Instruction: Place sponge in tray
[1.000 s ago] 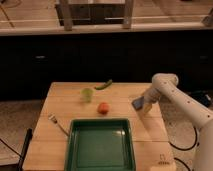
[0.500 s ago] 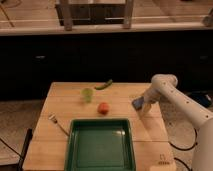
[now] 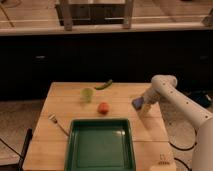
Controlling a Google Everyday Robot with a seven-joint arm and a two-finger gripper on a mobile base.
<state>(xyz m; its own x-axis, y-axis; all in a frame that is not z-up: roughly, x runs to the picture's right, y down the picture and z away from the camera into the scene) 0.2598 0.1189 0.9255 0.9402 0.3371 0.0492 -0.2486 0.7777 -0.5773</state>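
The blue sponge (image 3: 137,103) is at the right side of the wooden table, right at the tip of my gripper (image 3: 143,106). My white arm reaches in from the right and the gripper is against the sponge's right side. I cannot tell whether the sponge rests on the table or is held just above it. The large dark green tray (image 3: 74,150) lies at the front middle of the table, to the left of and nearer than the sponge. Nothing lies in it.
A small green cup (image 3: 87,94) and a green chili (image 3: 104,85) are at the back of the table (image 3: 150,132). A round orange-red fruit (image 3: 103,107) sits between the cup and the tray. A fork (image 3: 57,124) lies left of the tray.
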